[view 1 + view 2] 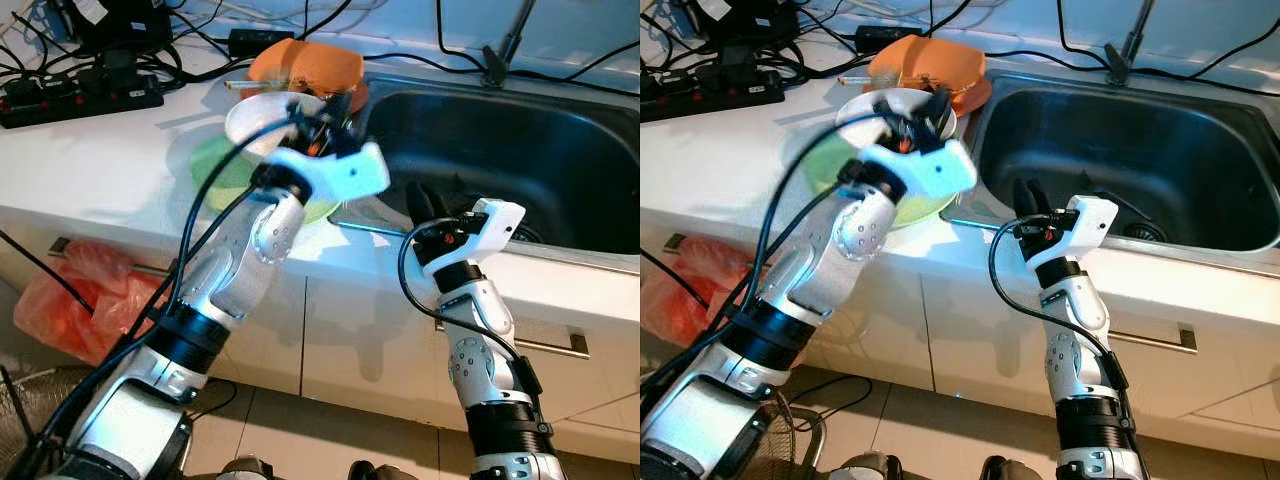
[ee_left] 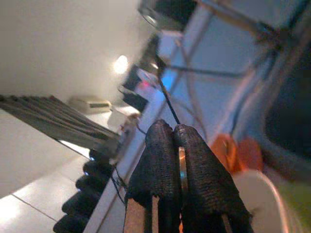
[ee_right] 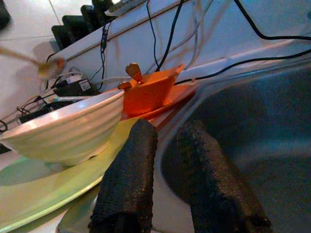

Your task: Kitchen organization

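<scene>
From my left eye, my left gripper [image 1: 322, 118] sits upper centre of the frame, raised over the white bowl [image 1: 262, 118]. The bowl rests on a green plate [image 1: 222, 170] on the white counter [image 1: 90, 160]. Just behind the bowl lies an orange dish [image 1: 305, 66], touching the sink's far-left corner. My right gripper [image 1: 427, 204] is right of centre, at the front rim of the steel sink [image 1: 510, 150], its two black fingers standing a little apart. A black power strip [image 1: 80, 95] with cables occupies the upper left, and an orange plastic bag [image 1: 80, 300] hangs at lower left, before the cabinet.

From my right eye the same layout holds: bowl and plate at upper left-centre, sink across the upper right, right gripper mid-frame.

In my left wrist view, my fingers [image 2: 160, 165] rise from the bottom centre, pressed together around a thin metal strip seen between them; I cannot tell what that piece is. The bowl's white rim shows at lower right, orange beyond it.

In my right wrist view, my fingers [image 3: 129, 179] come up from the bottom centre with a clear gap, holding nothing. The white bowl is at left on the green plate, the orange dish at centre, the sink basin to the right.
</scene>
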`<state>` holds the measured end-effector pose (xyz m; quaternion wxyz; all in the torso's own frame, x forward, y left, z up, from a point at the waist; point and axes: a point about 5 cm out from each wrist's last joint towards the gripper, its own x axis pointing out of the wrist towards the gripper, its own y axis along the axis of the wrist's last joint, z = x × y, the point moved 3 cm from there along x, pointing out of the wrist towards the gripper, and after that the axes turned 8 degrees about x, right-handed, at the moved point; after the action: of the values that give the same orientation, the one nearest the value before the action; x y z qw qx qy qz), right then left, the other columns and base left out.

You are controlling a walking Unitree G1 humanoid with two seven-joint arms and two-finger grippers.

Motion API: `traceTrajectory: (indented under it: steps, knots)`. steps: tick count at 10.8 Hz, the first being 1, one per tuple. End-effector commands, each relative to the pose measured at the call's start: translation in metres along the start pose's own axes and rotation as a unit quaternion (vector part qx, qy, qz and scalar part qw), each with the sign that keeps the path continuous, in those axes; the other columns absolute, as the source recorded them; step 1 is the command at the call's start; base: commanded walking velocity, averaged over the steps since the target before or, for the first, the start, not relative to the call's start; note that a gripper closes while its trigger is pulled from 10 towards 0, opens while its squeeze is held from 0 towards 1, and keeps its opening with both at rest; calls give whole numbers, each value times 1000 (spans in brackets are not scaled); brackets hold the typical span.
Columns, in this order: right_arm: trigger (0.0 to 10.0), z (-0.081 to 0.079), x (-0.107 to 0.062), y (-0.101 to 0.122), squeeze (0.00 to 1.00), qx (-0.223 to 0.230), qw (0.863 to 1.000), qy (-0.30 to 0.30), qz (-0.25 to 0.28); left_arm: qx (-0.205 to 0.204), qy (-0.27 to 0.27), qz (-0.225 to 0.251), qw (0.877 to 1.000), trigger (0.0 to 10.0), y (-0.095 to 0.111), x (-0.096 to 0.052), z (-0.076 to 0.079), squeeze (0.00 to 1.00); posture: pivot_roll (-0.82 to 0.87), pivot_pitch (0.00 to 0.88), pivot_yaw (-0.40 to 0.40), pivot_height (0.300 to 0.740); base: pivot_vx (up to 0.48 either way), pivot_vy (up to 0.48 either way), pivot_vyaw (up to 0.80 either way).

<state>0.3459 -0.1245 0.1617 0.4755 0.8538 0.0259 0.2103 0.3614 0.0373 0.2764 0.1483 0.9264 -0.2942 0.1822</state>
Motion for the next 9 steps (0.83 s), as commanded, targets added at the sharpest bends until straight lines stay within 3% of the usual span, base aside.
traceTrajectory:
  steps: [1, 2, 4, 6, 7, 9]
  knots:
    - [10000, 2, 0, -3, 0, 6, 1000, -2, -8, -33, 51, 36, 998, 10000, 16, 4, -20, 0, 183, 103, -37, 740, 0, 0, 0]
    - [10000, 1, 0, -3, 0, 8, 1000, -1, -7, -125, 97, 92, 983, 10000, 40, 3, -38, 0, 183, 103, -38, 740, 0, 0, 0]
    - [10000, 1, 1, -4, 0, 9, 1000, -2, -7, -248, 128, 147, 949, 10000, 64, 0, -56, 0, 182, 103, -35, 740, 0, 0, 0]
    - [10000, 2, 1, -4, 0, 10, 1000, -5, -6, -388, 122, 163, 899, 10000, 73, 1, -62, 0, 179, 103, -30, 740, 0, 0, 0]
    - [10000, 2, 1, -4, 0, 10, 1000, -7, -5, -500, 108, 153, 846, 10000, 69, 3, -58, 0, 178, 103, -29, 740, 0, 0, 0]
    - [10000, 3, 1, -4, 0, 12, 1000, -10, -3, -656, 95, 120, 739, 10000, 54, 6, -44, 0, 175, 102, -27, 740, 0, 0, 0]
